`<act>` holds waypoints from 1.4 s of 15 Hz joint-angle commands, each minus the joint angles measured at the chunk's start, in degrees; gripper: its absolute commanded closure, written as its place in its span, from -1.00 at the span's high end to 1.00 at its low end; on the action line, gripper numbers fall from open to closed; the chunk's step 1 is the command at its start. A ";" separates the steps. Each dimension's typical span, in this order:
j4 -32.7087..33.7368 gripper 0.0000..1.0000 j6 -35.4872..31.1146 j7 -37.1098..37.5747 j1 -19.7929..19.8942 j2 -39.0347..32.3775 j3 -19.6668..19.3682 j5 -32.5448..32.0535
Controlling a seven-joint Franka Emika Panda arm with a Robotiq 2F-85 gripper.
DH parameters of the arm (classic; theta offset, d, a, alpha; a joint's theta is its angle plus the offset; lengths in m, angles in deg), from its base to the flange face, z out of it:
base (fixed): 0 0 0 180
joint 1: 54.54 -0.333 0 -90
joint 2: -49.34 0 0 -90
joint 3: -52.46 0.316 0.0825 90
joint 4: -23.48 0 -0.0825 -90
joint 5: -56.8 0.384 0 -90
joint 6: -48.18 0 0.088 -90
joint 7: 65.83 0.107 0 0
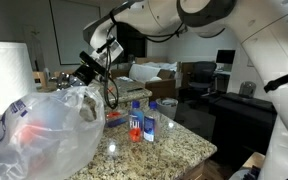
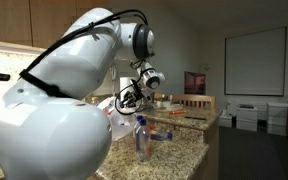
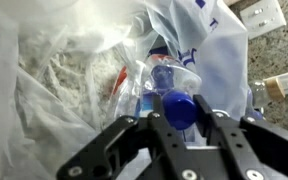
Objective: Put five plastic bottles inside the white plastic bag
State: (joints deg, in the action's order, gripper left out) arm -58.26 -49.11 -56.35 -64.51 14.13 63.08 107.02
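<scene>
My gripper [image 3: 181, 112] is shut on a plastic bottle [image 3: 167, 82] by its blue cap and holds it over the mouth of the white plastic bag [image 3: 64, 70]. A bottle with a red-orange mark on its label shows through the bag [image 1: 34, 128]. In an exterior view the gripper [image 1: 84, 68] hangs above the bag's top. Two bottles stand on the counter beside the bag, and a third lies on its side behind [image 1: 136, 97] them. In an exterior view a standing bottle [image 2: 141, 139] shows on the counter, and the gripper [image 2: 126, 98] is in plain view beyond the near part of the arm.
A white paper towel roll [image 1: 6, 70] stands behind the bag. The granite counter [image 1: 174, 140] ends close to the bottles. Wall outlets [image 3: 264, 15] show in the wrist view. Boxes [image 1: 154, 72] and desks fill the room behind.
</scene>
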 commanded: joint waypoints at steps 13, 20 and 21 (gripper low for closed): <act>6.56 -0.74 28.47 2.17 0.79 -3.43 -3.56 -2.44; 8.51 -0.41 18.92 7.33 -3.92 -5.94 -4.56 -6.05; 8.85 -0.25 17.70 7.73 -4.56 -6.03 -4.50 -6.92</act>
State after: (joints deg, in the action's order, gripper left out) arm -50.46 -28.60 -51.59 -67.24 8.08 58.63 102.61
